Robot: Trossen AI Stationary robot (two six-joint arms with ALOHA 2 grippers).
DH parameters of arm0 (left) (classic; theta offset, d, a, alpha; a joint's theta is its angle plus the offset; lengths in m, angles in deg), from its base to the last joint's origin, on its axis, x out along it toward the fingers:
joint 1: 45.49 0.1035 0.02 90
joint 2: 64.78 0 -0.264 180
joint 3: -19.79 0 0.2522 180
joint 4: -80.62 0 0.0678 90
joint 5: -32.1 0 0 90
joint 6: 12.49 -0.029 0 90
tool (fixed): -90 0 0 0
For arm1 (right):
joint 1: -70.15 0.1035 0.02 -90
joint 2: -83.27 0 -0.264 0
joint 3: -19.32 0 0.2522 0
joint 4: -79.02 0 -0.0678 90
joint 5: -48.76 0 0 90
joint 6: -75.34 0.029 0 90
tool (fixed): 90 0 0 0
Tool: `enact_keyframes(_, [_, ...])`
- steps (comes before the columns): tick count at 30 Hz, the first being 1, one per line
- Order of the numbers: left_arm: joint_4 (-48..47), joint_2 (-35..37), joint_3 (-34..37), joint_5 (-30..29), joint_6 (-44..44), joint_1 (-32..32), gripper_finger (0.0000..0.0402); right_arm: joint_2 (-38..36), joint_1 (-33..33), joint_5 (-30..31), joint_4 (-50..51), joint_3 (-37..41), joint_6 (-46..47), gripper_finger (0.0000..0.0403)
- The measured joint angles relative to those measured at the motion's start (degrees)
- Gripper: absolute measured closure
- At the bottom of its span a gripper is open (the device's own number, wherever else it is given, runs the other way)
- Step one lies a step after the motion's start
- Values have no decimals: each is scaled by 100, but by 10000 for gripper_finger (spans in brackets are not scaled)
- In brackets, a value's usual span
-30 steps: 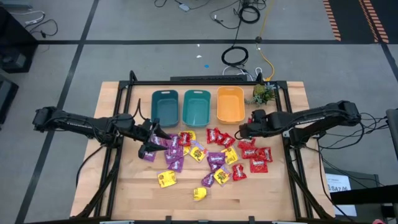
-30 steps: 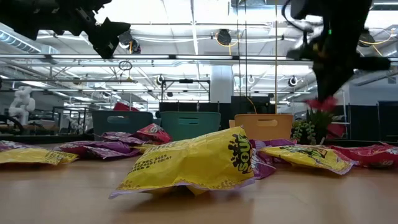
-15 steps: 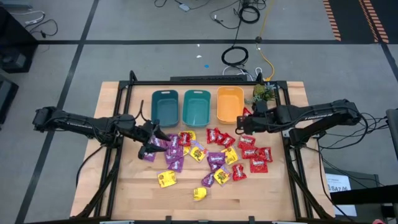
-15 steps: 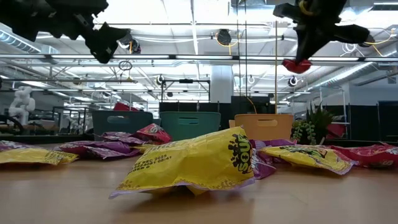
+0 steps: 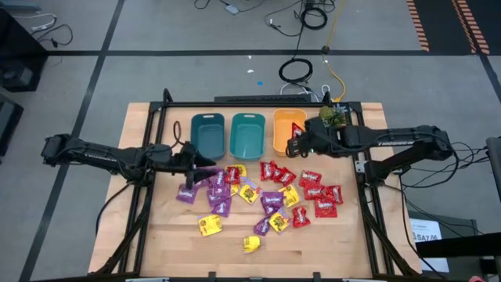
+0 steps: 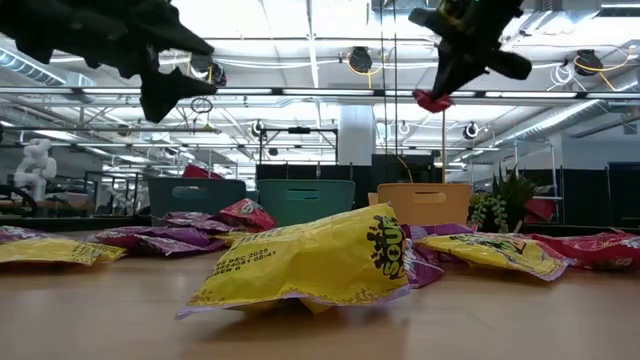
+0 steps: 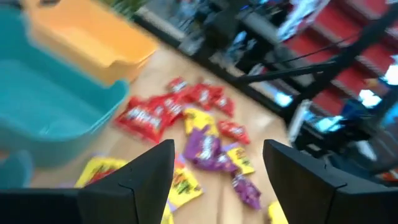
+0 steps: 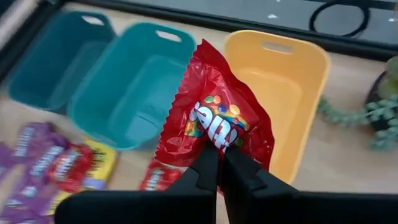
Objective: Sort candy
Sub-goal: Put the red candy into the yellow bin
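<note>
**A:** Where is the right gripper (image 5: 298, 143) just now?

**B:** Up off the table, at the orange bin (image 5: 289, 130), about over its right rim in the high view. It is clenched on a red candy packet (image 8: 214, 118); the right wrist view shows both fingers pinching the packet's lower edge, so the packet stands up from the pinch, long axis running away from the fingers.

**A:** And the bin relative to that packet?

**B:** Just below and slightly to the left, I judge. The low view has the packet (image 6: 432, 99) hanging well above the bin's rim (image 6: 425, 200). A drop would call for the packet to sit squarely over the opening, not over the wall.

**A:** The rest of the candy?

**B:** Spread on the wooden table (image 5: 156, 243) near side of the three bins: purple packets (image 5: 218, 188) to the left, yellow ones (image 5: 210, 226) in the middle and near edge, more red ones (image 5: 322, 200) on the right.

**A:** The left gripper (image 5: 193, 160)?

**B:** Raised at the left end of the pile, near the leftmost teal bin (image 5: 207, 134). Its fingers are spread apart with nothing between them, though the left wrist view is blurred. The right arm is plainly the nearer to the orange bin.
</note>
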Motion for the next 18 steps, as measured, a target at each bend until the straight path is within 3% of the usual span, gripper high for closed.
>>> enact_keyframes(7, [-1486,-619,-856,-1118,315,-239,146,16,-1131,-991,-293,0,-1656,402])
enact_keyframes(12, [-2884,-1019,-1434,-2069,1451,-257,146,105,-1790,-1552,-583,0,-2438,403])
enact_keyframes(18, [-3649,-1174,-1501,-2464,2758,-263,146,484,-2298,-2133,-749,0,-2984,403])
